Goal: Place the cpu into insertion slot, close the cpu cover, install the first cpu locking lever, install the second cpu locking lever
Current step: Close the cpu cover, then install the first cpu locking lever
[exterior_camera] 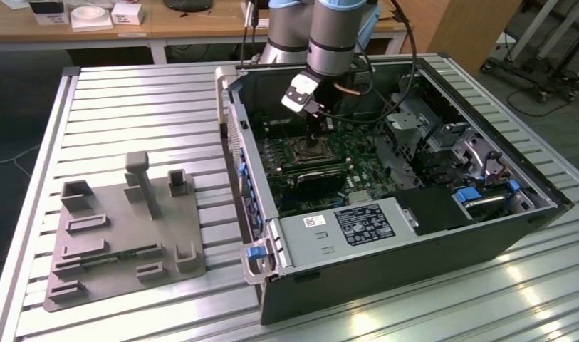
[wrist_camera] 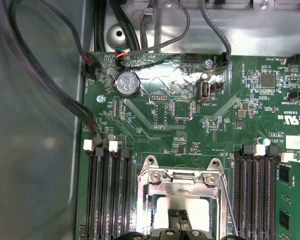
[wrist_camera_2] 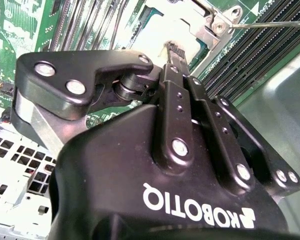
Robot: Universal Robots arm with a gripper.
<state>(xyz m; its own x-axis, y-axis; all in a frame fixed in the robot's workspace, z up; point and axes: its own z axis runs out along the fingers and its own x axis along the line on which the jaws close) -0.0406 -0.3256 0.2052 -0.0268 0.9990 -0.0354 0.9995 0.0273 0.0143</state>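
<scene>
An open computer case (exterior_camera: 403,267) lies on its side on a slatted metal table (exterior_camera: 127,107), with a grey moulded fixture (exterior_camera: 118,242) on the table towards the exterior view's left. A robot arm reaches down into the case, and its black pincer (exterior_camera: 317,135) hangs directly over the insertion slot (exterior_camera: 300,151) on the green motherboard (wrist_camera: 190,110). In the first wrist view the cpu cover (wrist_camera: 185,182), a silvery metal frame, lies down flat over the slot, and the cpu (wrist_camera: 199,212) shows as a bright silver surface through the frame's square cut-out, seated in the slot. The pincer's two dark fingertips (wrist_camera: 173,219) are drawn close together with nothing seen between them, poised right at the cpu's top; whether they touch it cannot be told. In the second wrist view a thin lever rod (wrist_camera_2: 270,23) runs away from one corner of the socket. Rows of long black memory slots (wrist_camera: 110,195) flank the socket on both sides, and a round coin battery (wrist_camera: 127,83) sits farther off on the board.
</scene>
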